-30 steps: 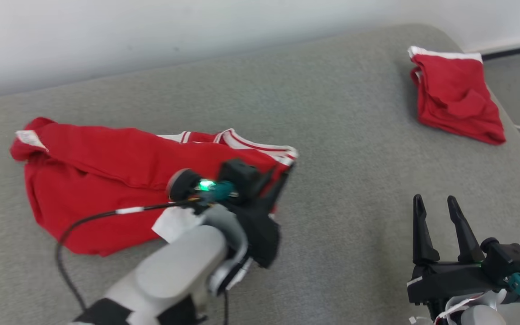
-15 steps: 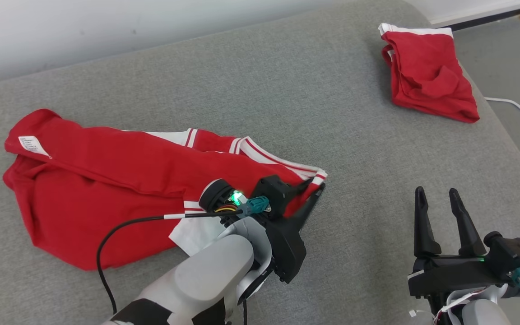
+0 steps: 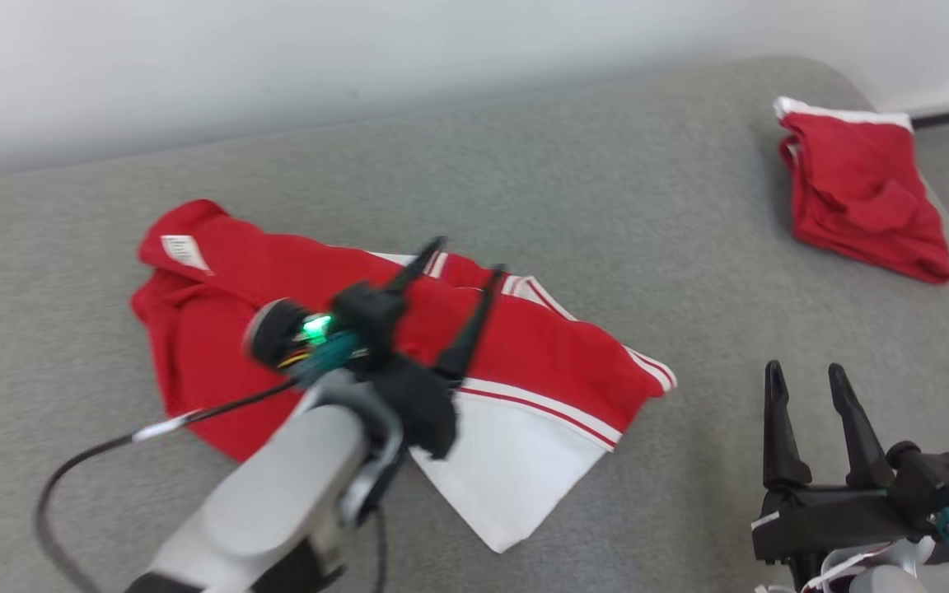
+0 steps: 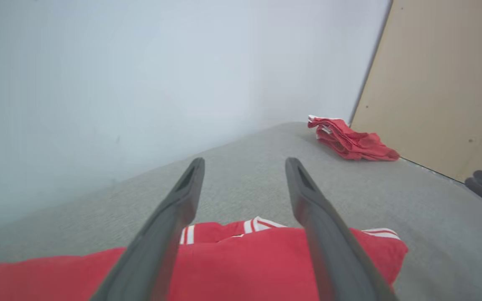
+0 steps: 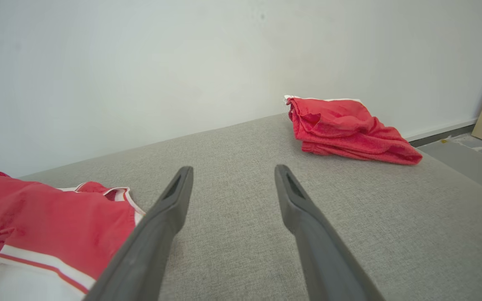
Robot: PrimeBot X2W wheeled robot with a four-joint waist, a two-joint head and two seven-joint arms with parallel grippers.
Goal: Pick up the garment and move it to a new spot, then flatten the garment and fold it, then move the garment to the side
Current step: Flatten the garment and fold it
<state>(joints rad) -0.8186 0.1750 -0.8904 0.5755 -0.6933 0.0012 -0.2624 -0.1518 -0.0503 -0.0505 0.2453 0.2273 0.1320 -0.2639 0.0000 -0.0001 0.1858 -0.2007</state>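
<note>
The garment [image 3: 540, 362] is red with white stripes and a white panel, and it lies spread and creased on the grey padded surface [image 3: 524, 189]. My left gripper [image 3: 466, 259] hovers above its middle, open, with nothing between the fingers. The left wrist view shows the open left gripper [image 4: 244, 163] with the red garment [image 4: 245, 267] below it. At the lower right my right gripper [image 3: 804, 371] stands open and empty over bare surface, clear of the cloth. In the right wrist view the right gripper [image 5: 232, 171] has the garment [image 5: 57, 221] to its left.
A second red garment [image 3: 862, 206] lies folded at the far right corner of the surface, also seen as a red stack [image 4: 349, 142] and a red pile [image 5: 341, 129]. A pale wall [image 3: 359, 66] runs behind. A beige panel [image 4: 442, 83] stands at the right.
My left gripper has opened and let go of the garment's striped edge, then risen back over the cloth. The white panel now lies unfolded. The head camera has shifted; the right gripper is unchanged.
</note>
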